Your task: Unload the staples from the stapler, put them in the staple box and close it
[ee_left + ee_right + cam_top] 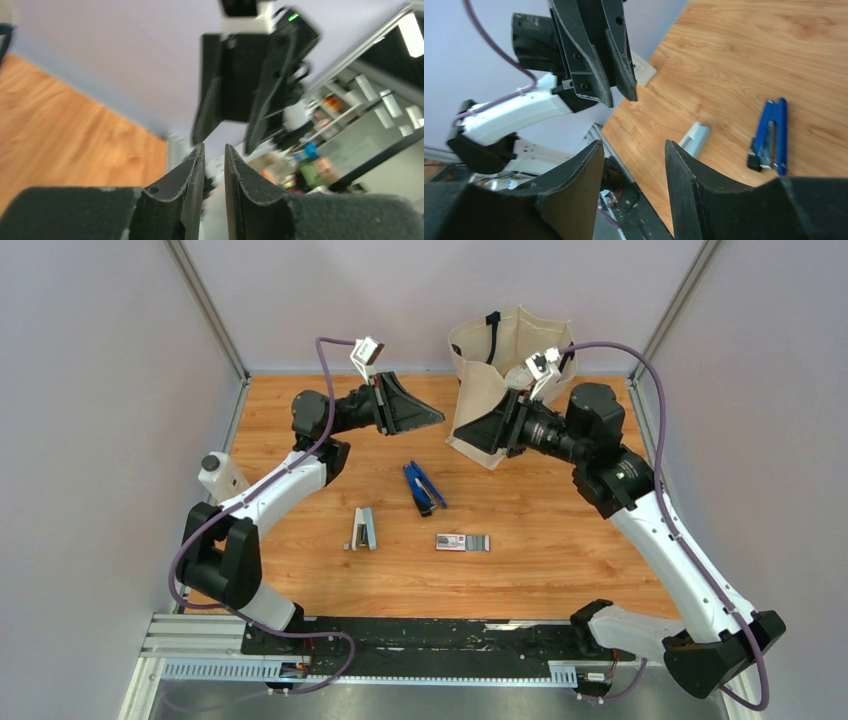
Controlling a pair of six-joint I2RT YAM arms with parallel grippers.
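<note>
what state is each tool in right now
Left tool: slightly open, holding nothing.
Right tool: half open, holding nothing.

Top view looks down from behind the arms over the whole table [560, 570]. Left wrist view faces the right gripper [223, 145] closely; right wrist view faces the left gripper [619, 100], sharing the stapler [768, 132] [423, 488] with top

one stapler [424, 488], one grey oblong [364, 529], one small box [462, 542], one bag [500, 360], one left pincer [438, 418], one right pincer [458, 438].
</note>
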